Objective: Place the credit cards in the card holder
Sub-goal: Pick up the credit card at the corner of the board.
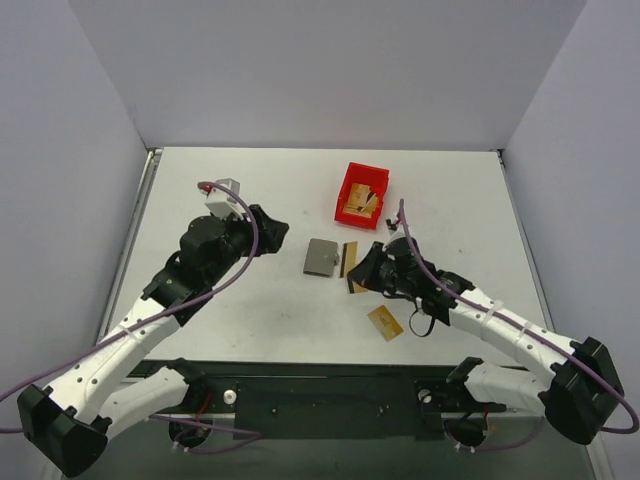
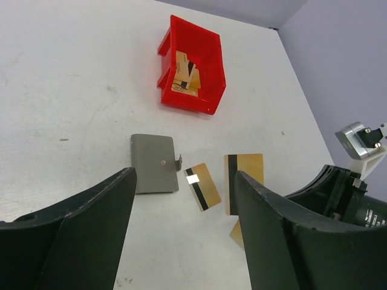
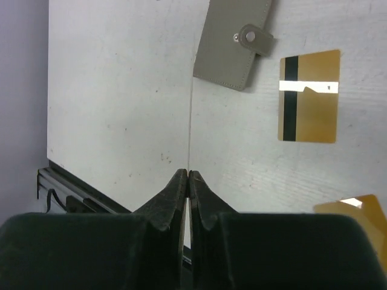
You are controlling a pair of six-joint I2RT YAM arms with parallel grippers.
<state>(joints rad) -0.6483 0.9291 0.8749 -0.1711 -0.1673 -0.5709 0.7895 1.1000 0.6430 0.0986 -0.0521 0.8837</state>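
The grey card holder [image 1: 320,257] lies shut on the table, its tab [image 3: 253,36] unsnapped. My right gripper [image 3: 190,174] is shut on a gold credit card [image 3: 191,115], seen edge-on and reaching toward the holder [image 3: 233,45]. From above, this gripper [image 1: 362,268] sits just right of the holder. Another card [image 3: 309,96] lies flat beside the tab, and a third [image 1: 385,322] lies nearer the front edge. My left gripper [image 2: 183,176] is open and holds nothing, hovering left of the holder [image 2: 153,163]. Two striped cards [image 2: 202,186] [image 2: 243,181] show beyond it.
A small red bin [image 1: 362,195] with more gold cards inside stands behind the holder. The black front rail [image 1: 320,390] and both arm bases run along the near edge. Grey walls enclose the table on three sides.
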